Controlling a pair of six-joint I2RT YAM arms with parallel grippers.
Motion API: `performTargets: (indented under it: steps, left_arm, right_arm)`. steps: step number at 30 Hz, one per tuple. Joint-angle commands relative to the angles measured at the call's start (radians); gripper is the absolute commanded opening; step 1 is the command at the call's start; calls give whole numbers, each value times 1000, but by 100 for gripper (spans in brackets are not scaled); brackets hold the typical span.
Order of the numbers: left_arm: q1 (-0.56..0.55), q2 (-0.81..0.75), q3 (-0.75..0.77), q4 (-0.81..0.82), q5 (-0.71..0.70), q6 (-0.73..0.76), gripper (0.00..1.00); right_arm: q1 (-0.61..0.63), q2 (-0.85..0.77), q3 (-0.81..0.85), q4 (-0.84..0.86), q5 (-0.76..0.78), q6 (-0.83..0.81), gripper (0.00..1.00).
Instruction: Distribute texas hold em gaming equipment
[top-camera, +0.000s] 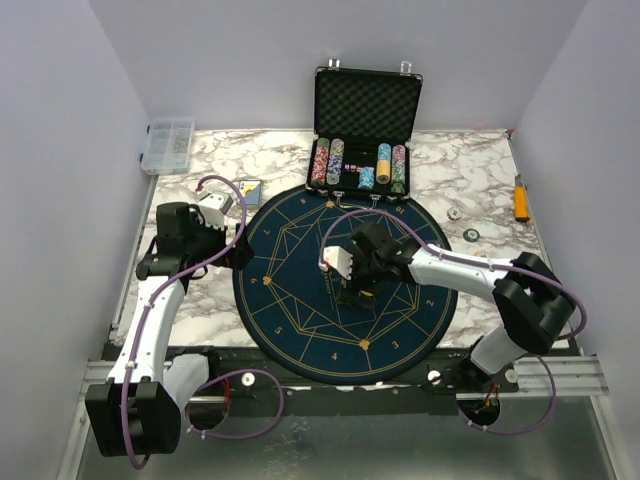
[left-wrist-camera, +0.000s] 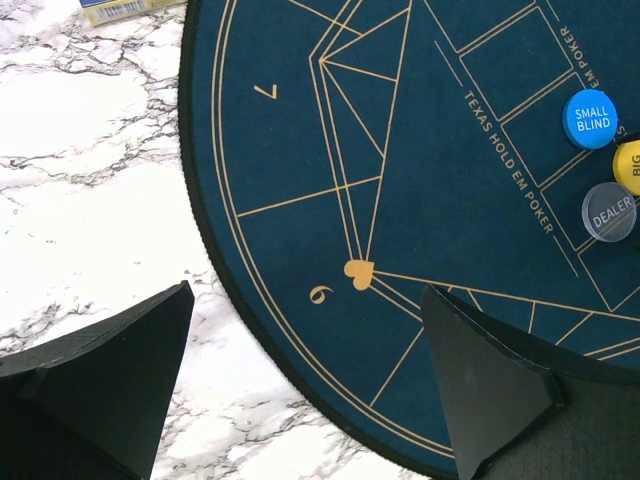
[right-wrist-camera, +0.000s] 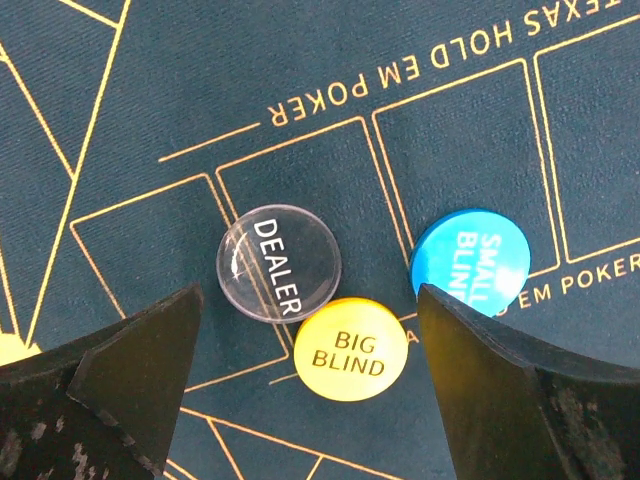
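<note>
Three discs lie close together on the dark-blue round mat (top-camera: 300, 330): a clear "dealer" disc (right-wrist-camera: 280, 262), a yellow "big blind" disc (right-wrist-camera: 351, 349) touching it, and a blue "small blind" disc (right-wrist-camera: 470, 262) partly hidden behind my right finger. My right gripper (right-wrist-camera: 307, 330) hovers open over them at the mat's centre (top-camera: 355, 290), its fingers either side of the yellow disc and not touching it. My left gripper (left-wrist-camera: 308, 300) is open and empty over the mat's left rim (top-camera: 238, 252). The left wrist view also shows the blue disc (left-wrist-camera: 591, 119), yellow disc (left-wrist-camera: 629, 166) and clear disc (left-wrist-camera: 609, 211).
An open black case (top-camera: 366, 100) with rows of chips (top-camera: 358, 165) stands behind the mat. A blue card box (top-camera: 249, 191) lies at the mat's back left, a clear plastic compartment box (top-camera: 168, 145) at the far left corner. Two loose chips (top-camera: 454, 213) (top-camera: 470, 236) and a yellow tool (top-camera: 521, 198) lie right.
</note>
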Motion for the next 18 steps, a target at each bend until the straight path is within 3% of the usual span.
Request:
performTargets:
  steps: [1,13,18]
  left_arm:
    - [-4,4,24,-10,28,9,98]
    - [-4,30,29,-9,36,12,98]
    - [-4,39,31,-9,29,10,98]
  right_arm:
    - [8,46,33,48,2,-27,92]
    - [20,101,-5,79,-32,-55,86]
    - [21,126,1,43,-51,-66,74]
